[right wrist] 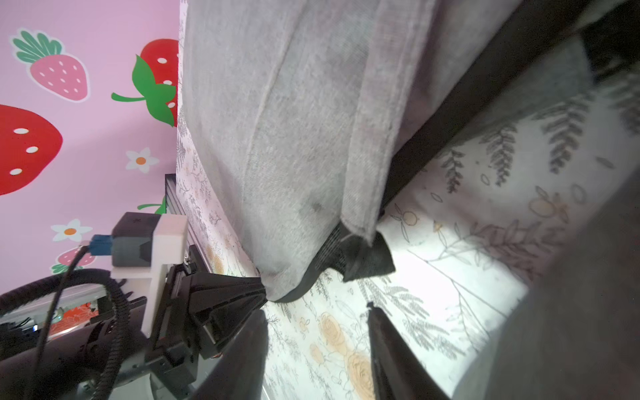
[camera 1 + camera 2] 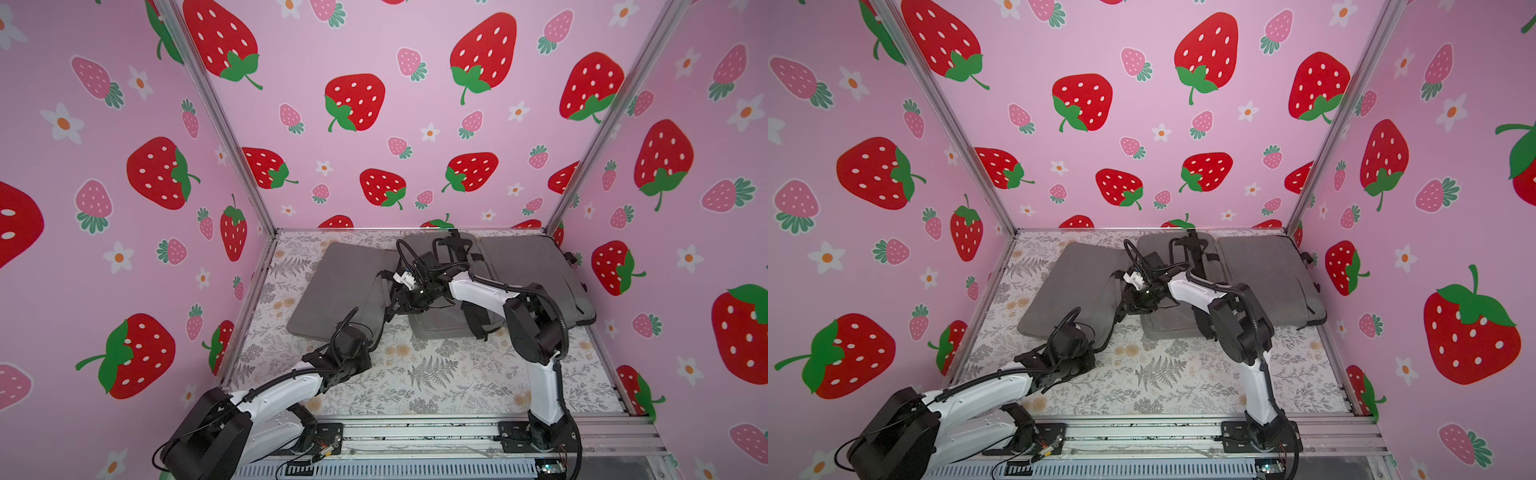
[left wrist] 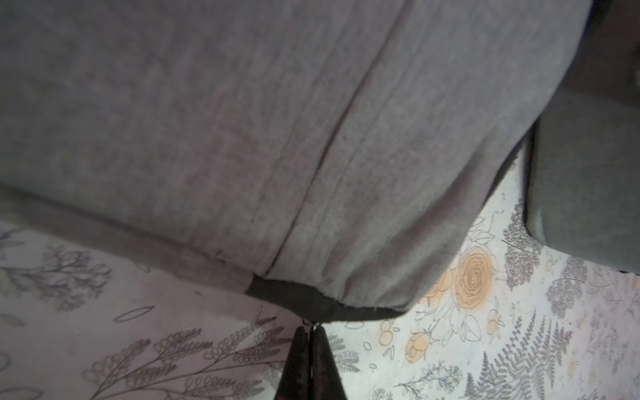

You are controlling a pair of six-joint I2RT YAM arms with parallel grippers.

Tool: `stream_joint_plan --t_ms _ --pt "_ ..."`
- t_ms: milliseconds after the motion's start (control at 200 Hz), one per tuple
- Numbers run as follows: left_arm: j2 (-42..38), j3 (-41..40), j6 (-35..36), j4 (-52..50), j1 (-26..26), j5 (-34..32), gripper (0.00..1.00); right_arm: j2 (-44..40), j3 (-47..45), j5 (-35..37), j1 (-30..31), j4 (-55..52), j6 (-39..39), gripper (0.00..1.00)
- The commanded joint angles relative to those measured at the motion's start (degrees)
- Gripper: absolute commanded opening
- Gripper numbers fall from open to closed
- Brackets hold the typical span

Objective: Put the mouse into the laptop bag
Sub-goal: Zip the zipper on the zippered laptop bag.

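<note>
Listing, largest first: floral table (image 2: 436, 374); grey laptop bag (image 2: 340, 286), spread across the table's far half, no opened mouth visible; left gripper (image 3: 310, 330), jaws pinched together on the bag's near corner, seemingly at a zip pull; right gripper (image 1: 317, 308), jaws apart and empty, just beside that corner. Mouse: not visible in any view. Progress judged early: opening, pick-up and insertion all remain.

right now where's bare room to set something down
Free: floral table in front of the laptop bag, between left arm and right arm; a strip by the left wall. Crowded: the back, with bag, straps and right hand.
</note>
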Motion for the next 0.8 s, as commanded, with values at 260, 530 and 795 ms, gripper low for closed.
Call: stream_joint_plan --t_ms 260,530,795 --pt "1.63 3.64 -0.68 -1.74 -2.90 -0.58 0.00 0.64 -5.39 3.22 9.87 3.61 5.88 0.56" --pt "1.34 3.30 -1.43 -0.65 -3.84 -0.55 0.00 8.23 -0.54 0.49 12.23 7.30 9.11 0.55" --pt "1.92 1.49 -1.59 -0.05 -3.85 -1.52 0.00 8.21 -6.40 -4.27 9.87 16.01 14.13 0.00"
